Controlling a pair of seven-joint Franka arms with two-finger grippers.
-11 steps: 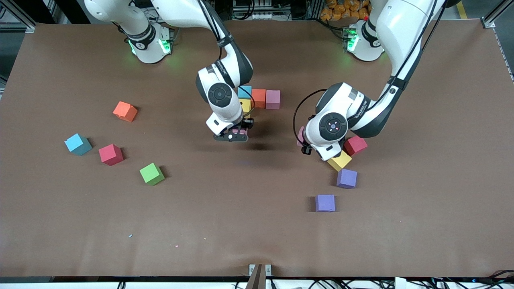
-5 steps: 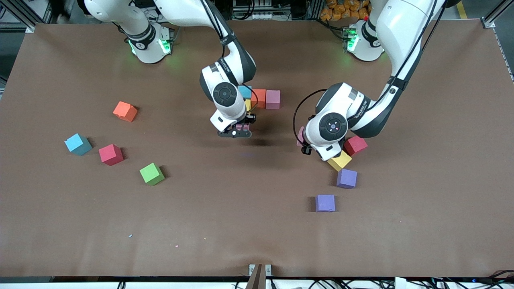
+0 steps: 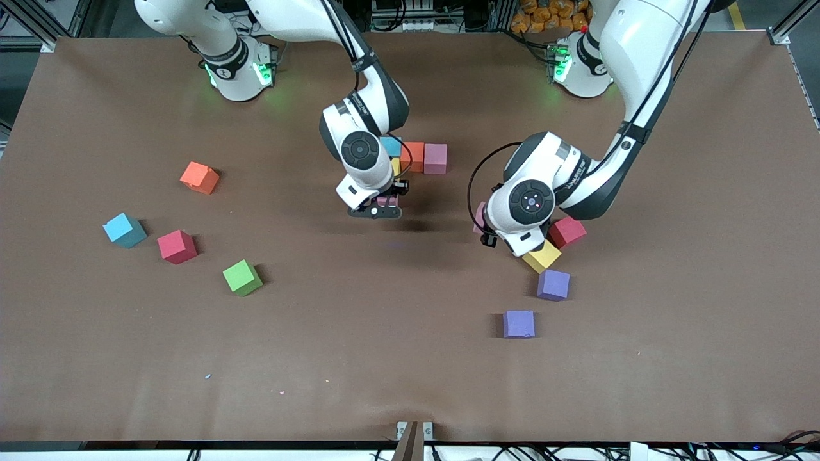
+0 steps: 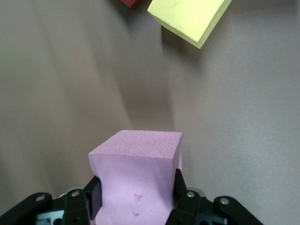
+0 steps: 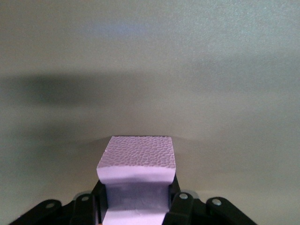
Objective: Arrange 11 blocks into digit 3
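A blue block, an orange block and a pink block lie in a row at mid-table, with a yellow block tucked against the blue one and half hidden by the right arm. My right gripper is shut on a pale purple block, low over the table beside that yellow block. My left gripper is shut on a pink block beside a loose yellow block.
Loose blocks toward the right arm's end: orange, blue, red, green. By the left arm lie a red block and two purple ones.
My right gripper has carried its block closer to the row of blocks and then slowed almost to a stop. The left arm has not moved.
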